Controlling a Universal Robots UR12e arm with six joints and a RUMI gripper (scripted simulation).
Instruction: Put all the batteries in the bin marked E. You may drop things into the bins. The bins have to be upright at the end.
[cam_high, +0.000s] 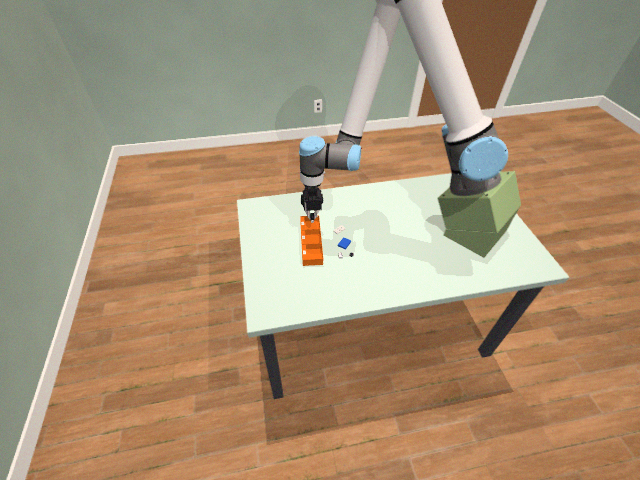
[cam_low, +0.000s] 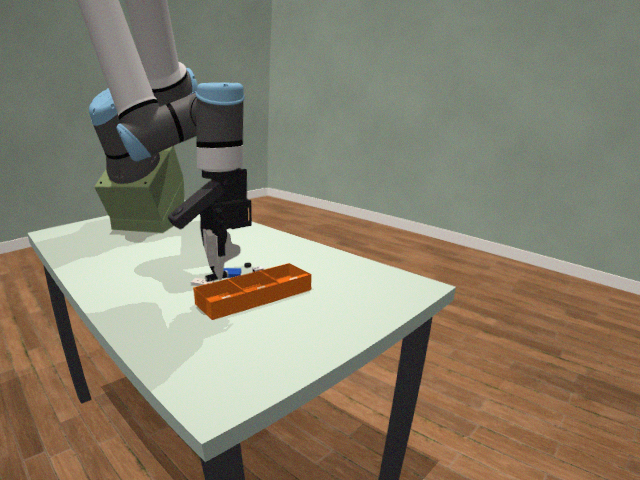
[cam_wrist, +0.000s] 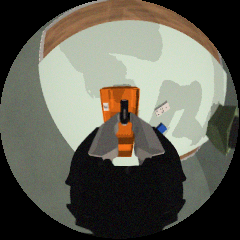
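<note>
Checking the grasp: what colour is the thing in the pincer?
Black, best seen in the wrist view.

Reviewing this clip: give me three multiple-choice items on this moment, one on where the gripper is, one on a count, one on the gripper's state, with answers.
1. Where is the gripper?
A. over an end compartment of the orange bin row
B. beside the green base block
C. off the table

2. How many compartments does the bin row have?
A. two
B. three
C. five

3. What state is the gripper in?
A. wide open
B. shut on nothing
C. shut on a small dark cylinder

Answers: 1 A, the wrist view shows the bin row right under the fingers. 2 B, two dividers show in the exterior view. 3 C, the cylinder sits between the fingertips.
</note>
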